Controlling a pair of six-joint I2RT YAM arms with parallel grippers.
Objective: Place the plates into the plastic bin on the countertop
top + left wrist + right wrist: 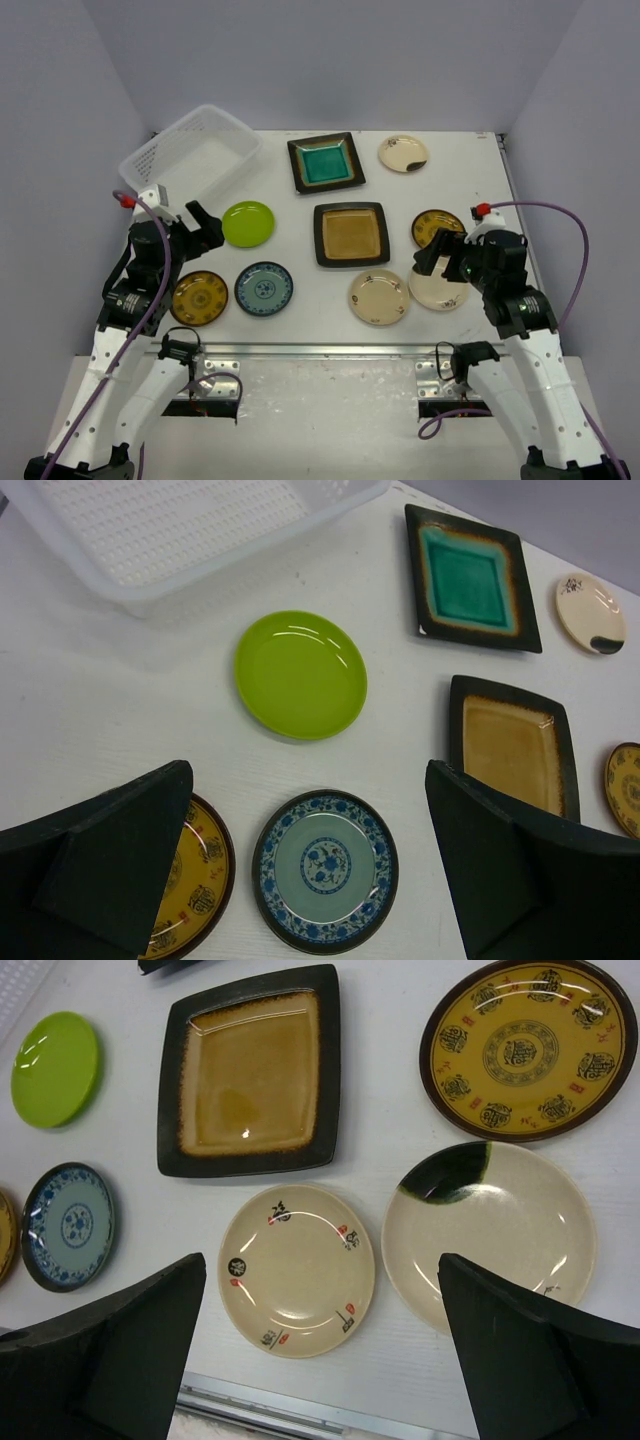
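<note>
arms: white-shelled left arm (108, 352) and right arm (548, 362), black joints
cables: purple cable (164, 262) at 9 o'clock, another (583, 250) at 3 o'clock
wrists: small red caps (126, 200)
grip: matte black wedge fingers (110, 870)

The plastic bin (180, 530) is translucent white plastic with a perforated floor and walls. The countertop (320, 300) is smooth, matt white, and it is edged by a bare metal rail (320, 349). The lime green plate (300, 675), teal square plate (470, 580) and amber square plate (250, 1070) look glazed and glossy with bright highlights, the squares with dark, mottled rims, while the fingers (110, 870) of the left gripper (308, 775) and the right gripper (322, 1260) are dull, matt black.
</note>
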